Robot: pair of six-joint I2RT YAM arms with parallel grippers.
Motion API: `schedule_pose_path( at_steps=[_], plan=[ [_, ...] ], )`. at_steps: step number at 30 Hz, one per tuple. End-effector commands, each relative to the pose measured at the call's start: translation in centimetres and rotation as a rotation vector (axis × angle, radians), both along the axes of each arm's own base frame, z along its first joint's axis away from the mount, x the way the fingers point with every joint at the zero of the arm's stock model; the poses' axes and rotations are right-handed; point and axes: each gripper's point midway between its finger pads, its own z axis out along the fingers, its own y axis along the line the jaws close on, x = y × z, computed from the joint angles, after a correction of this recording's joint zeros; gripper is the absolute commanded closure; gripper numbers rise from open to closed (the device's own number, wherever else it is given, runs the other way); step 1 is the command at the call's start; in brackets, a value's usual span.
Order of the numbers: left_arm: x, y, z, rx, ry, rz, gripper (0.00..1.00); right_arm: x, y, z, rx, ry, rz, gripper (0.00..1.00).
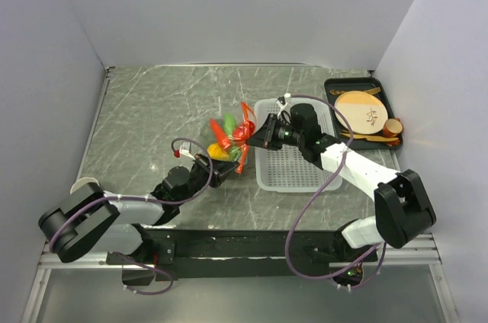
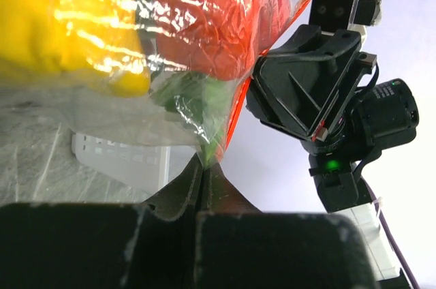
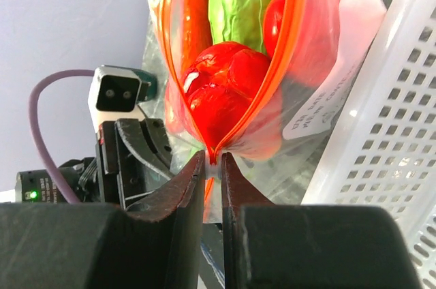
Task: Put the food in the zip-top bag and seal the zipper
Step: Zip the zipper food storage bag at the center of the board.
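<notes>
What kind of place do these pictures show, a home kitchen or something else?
Probably a robot test cell, not a kitchen: plain white panels wall in a marble-look table, and the left arm and right arm hold a clear bag of toy food.

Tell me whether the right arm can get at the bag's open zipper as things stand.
Probably yes. The right claw is shut partway along the zipper, where its strips meet, and nothing crosses the gaping strips beyond. The left claw holds the bag from the other side.
</notes>
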Motion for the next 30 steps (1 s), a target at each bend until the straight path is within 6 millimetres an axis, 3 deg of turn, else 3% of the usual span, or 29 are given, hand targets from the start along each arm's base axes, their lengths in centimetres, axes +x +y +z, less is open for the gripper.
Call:
schedule_pose_path(
  at_steps=[1, 11, 30],
  plan=[
    [-2.0, 0.8, -3.8, 0.119, 0.073, -0.051, 0.99, 6.1, -1.9, 4.9, 0.005, -0.213, -0.139, 0.94],
    [-1.9, 3.2, -4.0, 0.181, 0.065, 0.038, 0.99, 7.1, -2.5, 5.9, -0.014, -0.240, -0.150, 0.94],
    [-2.8, 5.5, -5.1, 0.192, 0.099, 0.090, 0.99, 9.5, -3.0, 6.4, -0.007, -0.240, -0.151, 0.94]
  ],
)
